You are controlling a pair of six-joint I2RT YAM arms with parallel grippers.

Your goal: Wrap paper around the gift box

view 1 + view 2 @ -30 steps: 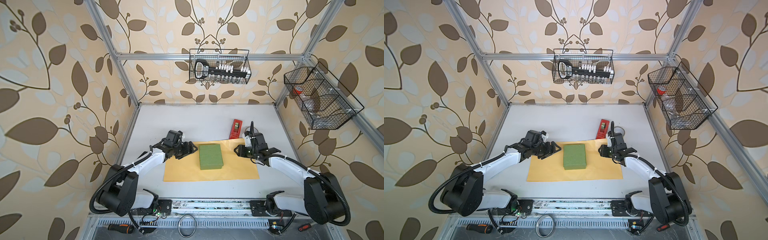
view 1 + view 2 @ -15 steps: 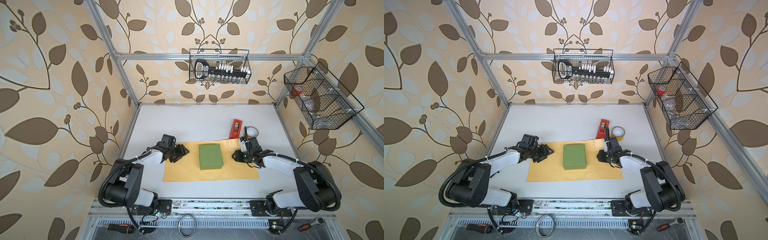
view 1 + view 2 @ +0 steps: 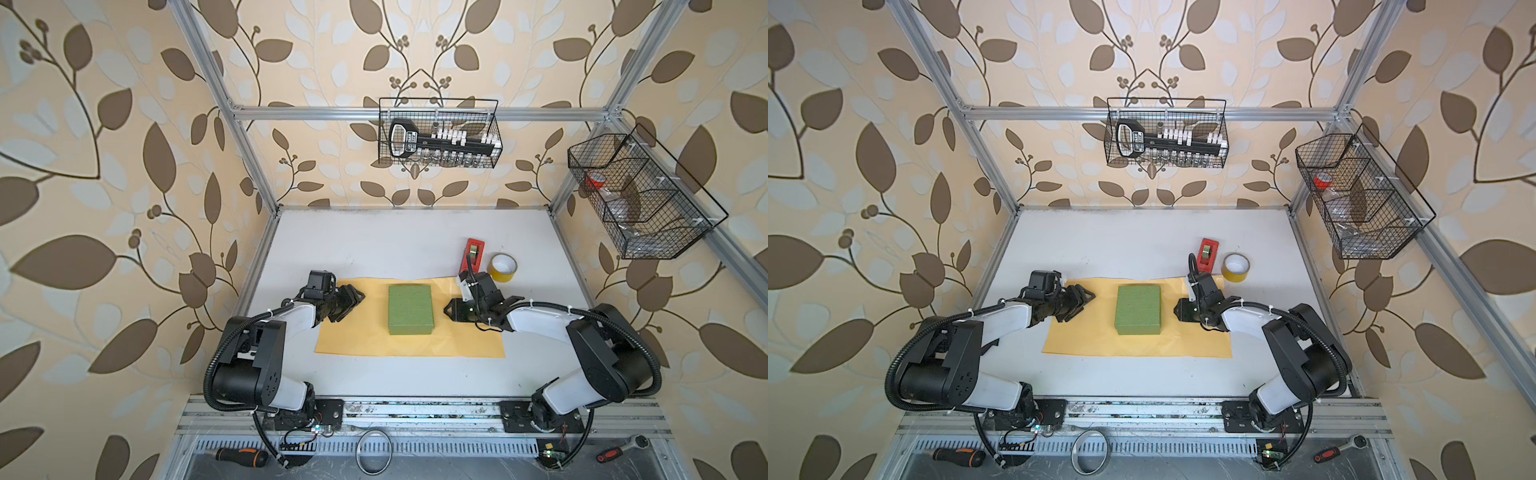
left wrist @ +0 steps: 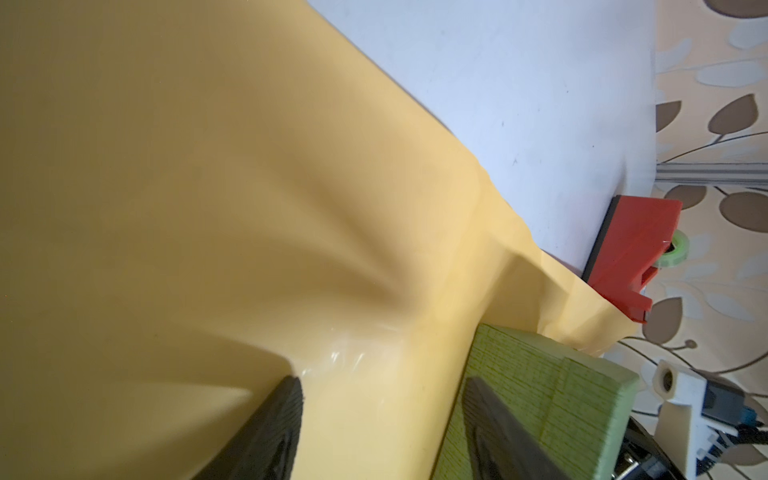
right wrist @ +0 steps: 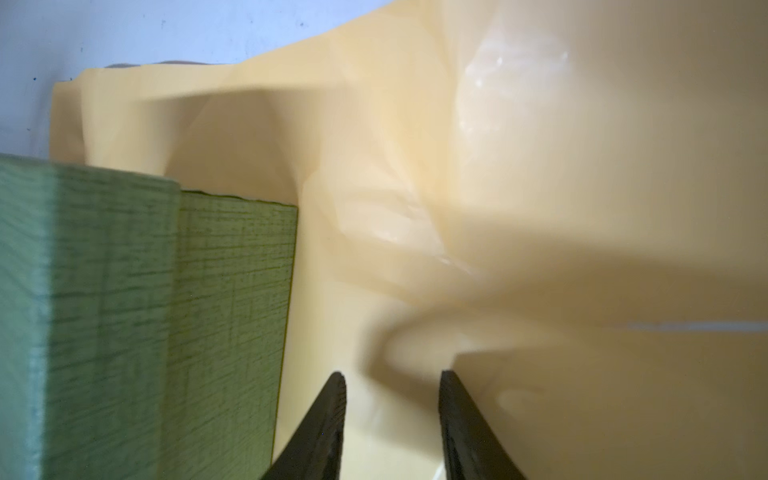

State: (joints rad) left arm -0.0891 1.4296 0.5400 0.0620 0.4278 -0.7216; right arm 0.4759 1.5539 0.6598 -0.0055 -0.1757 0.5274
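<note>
While the gift box (image 3: 410, 309) (image 3: 1138, 309) lay flat near the middle of the paper (image 3: 374, 343) (image 3: 1100, 338), the sheet was spread yellow-tan side up on the white table (image 3: 374, 241) (image 3: 1108, 241). Both arms reached in low from opposite sides.

Left gripper (image 3: 351, 306) (image 3: 1079, 308): positioned over the left part of the sheet, apart from the box. Its fingers stood wide apart with nothing clamped between them. In the left wrist view (image 4: 382, 386) shallow creases in the paper (image 4: 208, 208) ran toward the tips, with the box (image 4: 540, 395) beside one finger. Contact with the sheet could not be judged.

Right gripper (image 3: 448, 309) (image 3: 1177, 309): positioned over the right part of the sheet, just beside the box's right wall. Its fingers were parted and held nothing (image 5: 392, 376), with rumpled, glossy paper (image 5: 540, 208) ahead of them and the box (image 5: 124, 311) alongside.

Beyond the sheet's far right corner stood a red tape dispenser (image 3: 473, 253) (image 3: 1207, 251) (image 4: 636, 249). A yellow tape roll (image 3: 502, 267) (image 3: 1235, 268) lay just beside it.
</note>
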